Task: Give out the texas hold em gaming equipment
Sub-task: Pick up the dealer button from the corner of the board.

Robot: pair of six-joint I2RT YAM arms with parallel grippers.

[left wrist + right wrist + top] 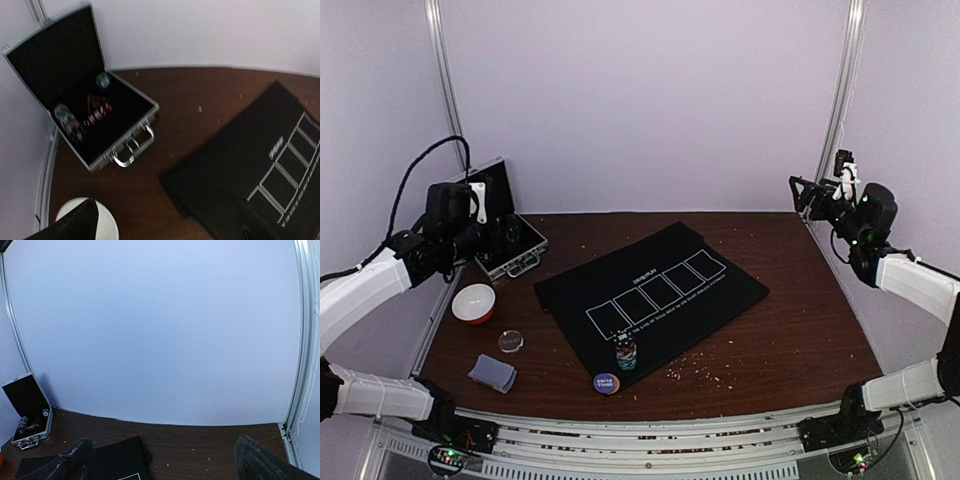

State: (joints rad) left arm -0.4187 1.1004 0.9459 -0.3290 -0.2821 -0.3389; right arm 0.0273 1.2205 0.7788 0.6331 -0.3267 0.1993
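Both arms are up and empty. The left gripper (167, 215) has its jaws spread wide with nothing between them; the right gripper (164, 450) is also fully spread and empty, parked high off the right side of the black mat (660, 290) and facing the wall. Task things, relative to the mat: a chip stack (626, 353) stands on its near edge, a dark disc (607, 383) lies on its near corner, a clear disc (511, 342) is left of its near-left corner, and the cards (492, 373) lie further left and nearer, well apart from the mat. The bowl (474, 303) sits left of the mat. The open case (100, 115) is beyond the mat's left corner, with more chips (67, 117) inside it; they are blurred, so the count is unclear. The left wrist looks down into the case and onto the bowl, so the step in hand is likely picking up the bowl. To do it well, centre the jaws over the bowl's rim before dropping, come straight down clear of the case, and close on the bowl's rim low enough that it holds. Then lift vertically before swinging away, so the bowl isn't dragged.
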